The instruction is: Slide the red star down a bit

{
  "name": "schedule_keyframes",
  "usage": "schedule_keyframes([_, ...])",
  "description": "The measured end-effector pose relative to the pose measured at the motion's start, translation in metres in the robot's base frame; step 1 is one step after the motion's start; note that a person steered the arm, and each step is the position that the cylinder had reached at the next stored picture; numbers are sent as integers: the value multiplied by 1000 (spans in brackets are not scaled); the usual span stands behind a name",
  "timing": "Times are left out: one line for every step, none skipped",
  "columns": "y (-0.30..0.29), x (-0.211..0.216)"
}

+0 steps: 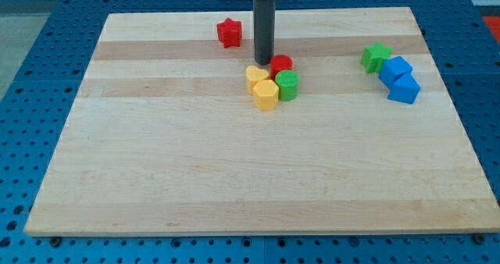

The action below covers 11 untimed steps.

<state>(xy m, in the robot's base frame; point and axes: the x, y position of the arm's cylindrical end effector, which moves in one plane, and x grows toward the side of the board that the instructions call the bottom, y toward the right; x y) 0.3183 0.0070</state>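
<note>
The red star [229, 32] lies near the view's top, left of centre, on the wooden board [234, 162]. My tip [262, 63] ends the dark rod that comes down from the view's top. It rests to the lower right of the red star, apart from it. The tip sits just above the yellow heart [255, 75] and just left of the red cylinder [281, 63], close to or touching both.
A yellow hexagon [266, 95] and a green cylinder [287, 85] sit with the heart and red cylinder in a tight cluster. At the view's right are a green star [376, 57] and two blue blocks [395, 69] [405, 88].
</note>
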Motion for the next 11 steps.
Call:
schedule_keyframes([7,-25])
schedule_keyframes([14,-45])
schedule_keyframes([14,-75])
schedule_keyframes([0,-101])
schedule_keyframes([-47,-108])
schedule_keyframes([-87,-109])
schedule_keyframes([-95,-98])
schedule_keyframes([-95,-79])
schedule_keyframes([-84,-76])
schedule_keyframes([-63,-76])
schedule_keyframes([-48,-75])
